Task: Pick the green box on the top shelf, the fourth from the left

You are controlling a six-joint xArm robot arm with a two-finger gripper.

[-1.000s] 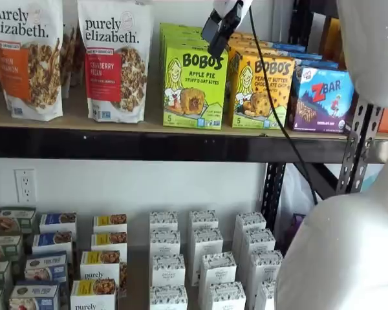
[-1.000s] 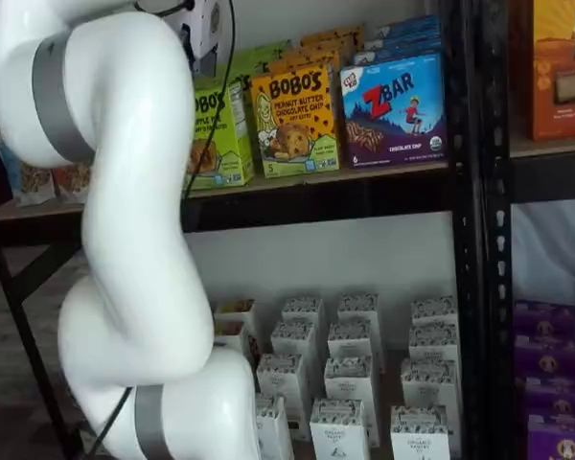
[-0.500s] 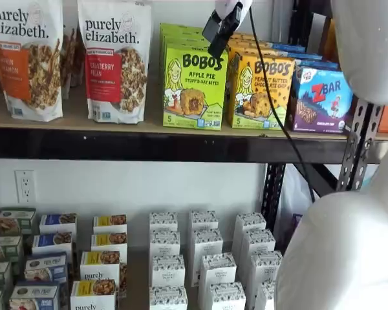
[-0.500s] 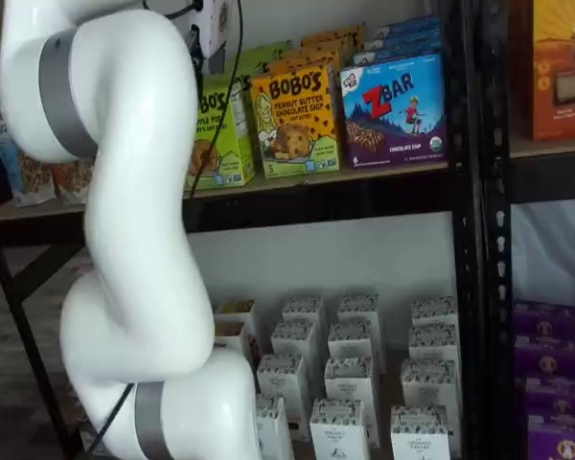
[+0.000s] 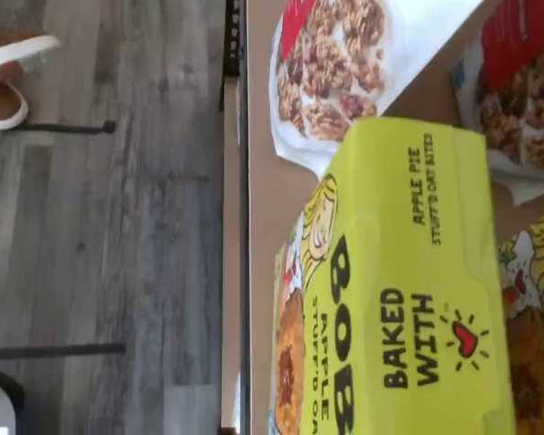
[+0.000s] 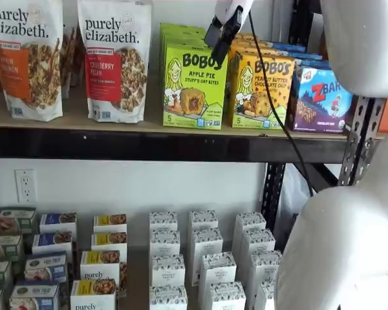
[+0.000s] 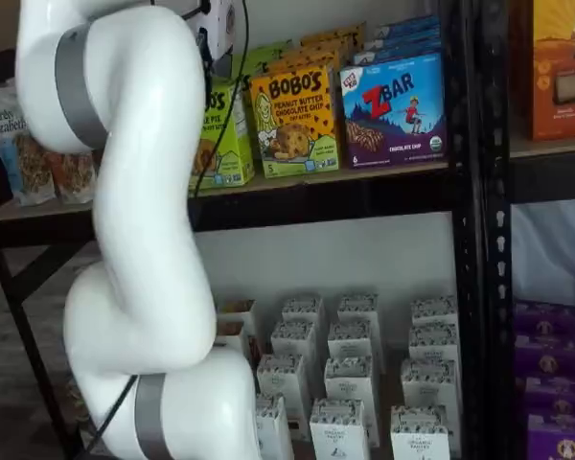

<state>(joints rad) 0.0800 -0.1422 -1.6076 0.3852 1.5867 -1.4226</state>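
- Stands upright at the front of the top shelf point(image 6: 116, 143), the green box point(image 6: 194, 87), lime front printed "BOBO'S Apple Pie Stuff'd Oat Bites" with a cartoon girl and a pastry bite; more green cartons lined up behind it.
- Just to one side, a white granola pouch point(image 6: 114, 59) with a red label (cranberry pecan); a second pouch point(image 6: 26, 57) with an orange label beyond that.
- On the other side, touching or nearly so, the yellow-orange Bobo's box point(image 6: 260, 92); past it the blue ZBar box point(image 6: 320, 99).
- Hangs at the green box's upper corner on the yellow box's side, the gripper point(image 6: 221, 35); black fingers angled down from a white body, tips overlapping the printed "BOBO'S"; a black cable point(image 6: 278, 123) trailing down beside it.
- Seen side-on only; cannot tell whether the fingers are apart or together, nor whether they touch the carton.
- In the other shelf view, the white arm point(image 7: 134, 220) covers most of the green box point(image 7: 225, 139); only a strip of lime front shows beside the peanut butter carton; fingers not made out there.
- From the wrist view (turned on its side), the green box point(image 5: 408, 290) fills much of the picture, its flap reading "BAKED WITH" and a red heart; granola pouch just beyond it; grey plank floor point(image 5: 100, 227) below the shelf edge.
- Lower shelf: rows of small white cartons point(image 6: 207, 258).
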